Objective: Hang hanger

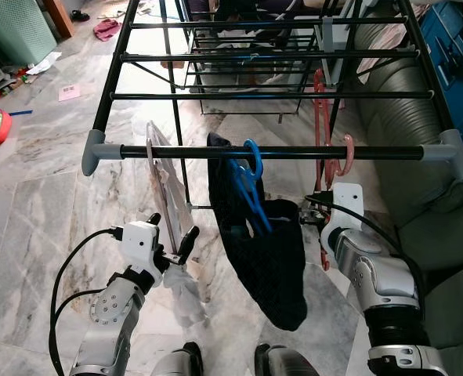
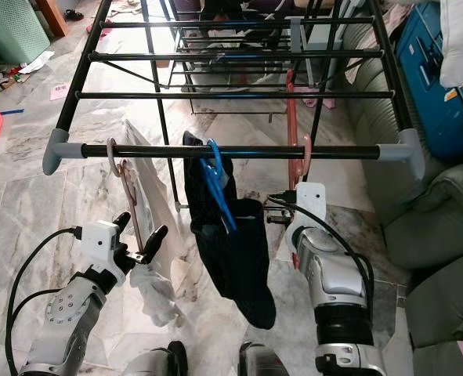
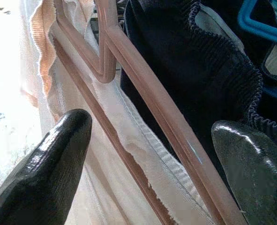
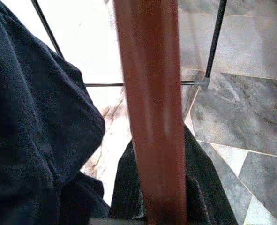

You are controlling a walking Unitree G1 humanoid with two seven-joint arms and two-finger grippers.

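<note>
Left eye view: pale pink plastic hanger [image 1: 162, 192] with white cloth, hooked on black front rail of drying rack [image 1: 278, 152]. Left gripper [image 1: 174, 239] spread open around its lower bar. Right gripper [image 1: 319, 216] beside red-pink plastic hanger [image 1: 325, 168]; grip cannot be told. Blue hanger [image 1: 249, 184] carrying dark garment [image 1: 266, 251] between.

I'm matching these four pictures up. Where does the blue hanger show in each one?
Left eye view: blue hanger, centre, hooked on the front rail.
Right eye view: left of centre, on the same rail.
Left wrist view: a blue piece at one corner.
Right wrist view: not in it.
Shared landmark: the dark garment hanging on it.
</note>
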